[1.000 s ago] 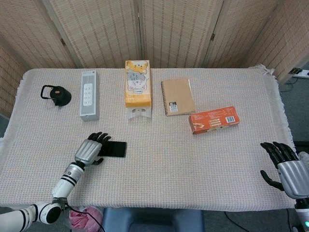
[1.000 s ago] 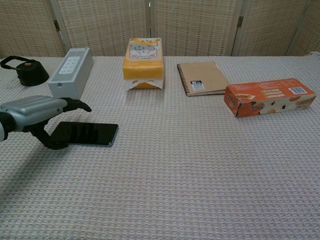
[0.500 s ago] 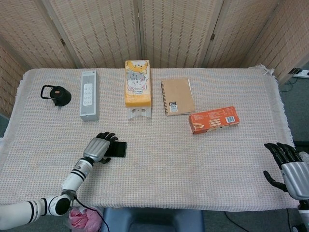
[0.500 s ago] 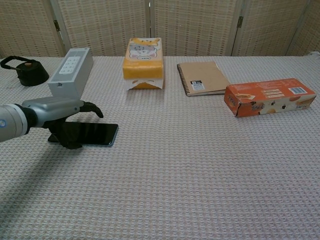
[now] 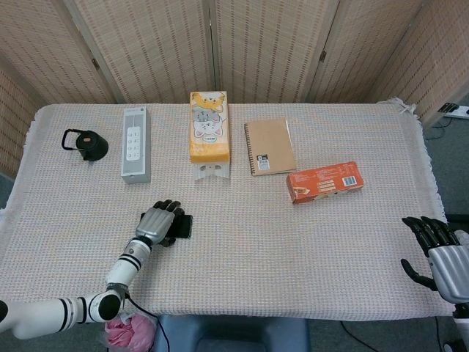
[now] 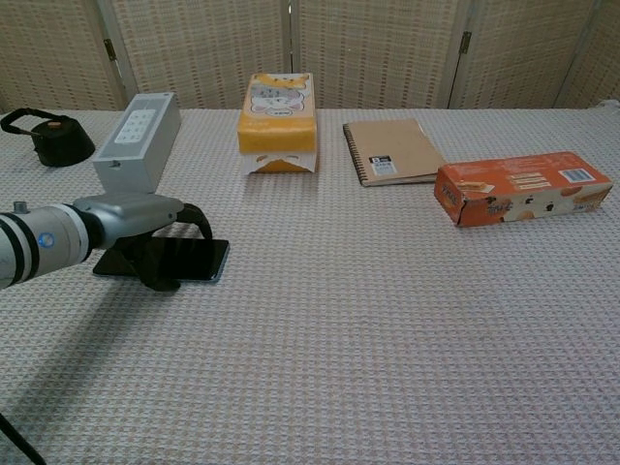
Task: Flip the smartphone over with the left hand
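Note:
The black smartphone [image 5: 185, 225] [image 6: 200, 259] lies flat, dark face up, on the woven cloth at front left. My left hand [image 5: 159, 221] [image 6: 143, 217] arches over its left and middle part, so only the right end shows. The fingers [image 6: 197, 219] curl above the far edge and the thumb [image 6: 155, 274] sits at the near edge. No frame shows the phone lifted. My right hand [image 5: 434, 252] hangs off the table's front right corner, fingers apart, holding nothing.
Along the back stand a black lidded pot [image 5: 85, 144], a grey remote box [image 5: 135, 152] [image 6: 139, 141], a yellow cat tissue box [image 5: 208, 136] [image 6: 278, 124] and a brown notebook [image 5: 270, 147]. An orange carton [image 5: 325, 182] [image 6: 523, 188] lies right of centre.
My left hand has slid to the right along the smartphone and now covers more of it. The phone has not moved. My right hand has barely moved.

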Available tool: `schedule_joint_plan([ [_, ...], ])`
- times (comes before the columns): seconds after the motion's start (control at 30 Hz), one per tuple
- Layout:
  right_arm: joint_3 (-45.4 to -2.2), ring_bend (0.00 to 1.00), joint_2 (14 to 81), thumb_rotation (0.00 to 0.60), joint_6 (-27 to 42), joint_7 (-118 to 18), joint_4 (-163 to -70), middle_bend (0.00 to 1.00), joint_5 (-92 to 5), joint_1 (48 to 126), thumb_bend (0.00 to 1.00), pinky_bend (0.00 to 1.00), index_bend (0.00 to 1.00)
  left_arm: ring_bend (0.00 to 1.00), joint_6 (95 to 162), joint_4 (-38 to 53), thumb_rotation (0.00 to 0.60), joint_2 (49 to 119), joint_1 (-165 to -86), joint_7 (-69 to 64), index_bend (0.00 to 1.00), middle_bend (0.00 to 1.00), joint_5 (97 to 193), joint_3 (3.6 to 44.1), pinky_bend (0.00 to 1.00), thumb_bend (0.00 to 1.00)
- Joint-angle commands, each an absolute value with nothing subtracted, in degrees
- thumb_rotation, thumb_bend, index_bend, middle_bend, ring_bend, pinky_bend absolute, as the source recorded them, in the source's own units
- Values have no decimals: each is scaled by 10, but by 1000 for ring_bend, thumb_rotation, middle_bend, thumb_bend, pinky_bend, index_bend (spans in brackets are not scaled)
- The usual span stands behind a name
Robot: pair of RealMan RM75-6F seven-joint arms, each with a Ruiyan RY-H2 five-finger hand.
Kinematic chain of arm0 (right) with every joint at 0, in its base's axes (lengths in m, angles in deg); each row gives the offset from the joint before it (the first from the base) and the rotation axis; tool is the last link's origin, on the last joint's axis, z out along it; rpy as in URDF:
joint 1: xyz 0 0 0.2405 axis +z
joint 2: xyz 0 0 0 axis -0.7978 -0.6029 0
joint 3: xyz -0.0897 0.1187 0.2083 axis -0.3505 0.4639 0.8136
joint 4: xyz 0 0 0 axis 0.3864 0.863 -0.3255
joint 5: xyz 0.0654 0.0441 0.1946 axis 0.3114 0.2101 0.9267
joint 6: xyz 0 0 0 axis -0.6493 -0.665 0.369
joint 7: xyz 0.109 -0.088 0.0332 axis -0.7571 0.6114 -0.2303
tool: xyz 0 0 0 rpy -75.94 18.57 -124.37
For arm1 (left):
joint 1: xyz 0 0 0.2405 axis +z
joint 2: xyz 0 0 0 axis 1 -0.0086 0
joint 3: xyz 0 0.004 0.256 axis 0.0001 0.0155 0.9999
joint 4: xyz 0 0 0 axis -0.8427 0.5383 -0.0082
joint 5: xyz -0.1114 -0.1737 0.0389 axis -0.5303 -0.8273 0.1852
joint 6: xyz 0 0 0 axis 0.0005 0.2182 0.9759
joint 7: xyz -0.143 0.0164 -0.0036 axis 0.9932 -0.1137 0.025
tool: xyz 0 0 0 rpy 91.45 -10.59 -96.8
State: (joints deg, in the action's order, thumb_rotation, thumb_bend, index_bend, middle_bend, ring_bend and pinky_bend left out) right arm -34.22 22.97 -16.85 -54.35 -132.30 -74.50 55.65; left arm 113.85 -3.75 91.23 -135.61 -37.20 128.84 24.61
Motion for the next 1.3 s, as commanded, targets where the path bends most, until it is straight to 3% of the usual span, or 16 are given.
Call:
schedule_joint_plan([
  [0.03,-342,129,229,600,-169,-543,-1323,166,-745,557,253,151,139,95,1142,-38,600,911,-1360,-375,221,119,1283,250,143,293],
  [0.27,-342,129,229,600,-169,-542,-1325,166,-745,556,254,151,139,95,1141,-36,600,910,-1371,-383,243,116,1260,257,143,293],
  [0.63,-342,129,229,600,-174,-542,-1325,166,-747,554,254,151,139,98,1149,-58,600,910,-1355,-295,382,116,1304,243,143,293],
  [1.1,-343,129,232,600,-180,-553,-1316,166,-749,549,254,151,139,98,1153,-152,600,877,-1324,-107,363,116,1418,200,143,293],
  [1.3,-342,129,231,600,-180,-553,-1317,166,-748,549,254,151,139,98,1141,-141,600,878,-1312,-18,345,119,1451,193,143,293],
])
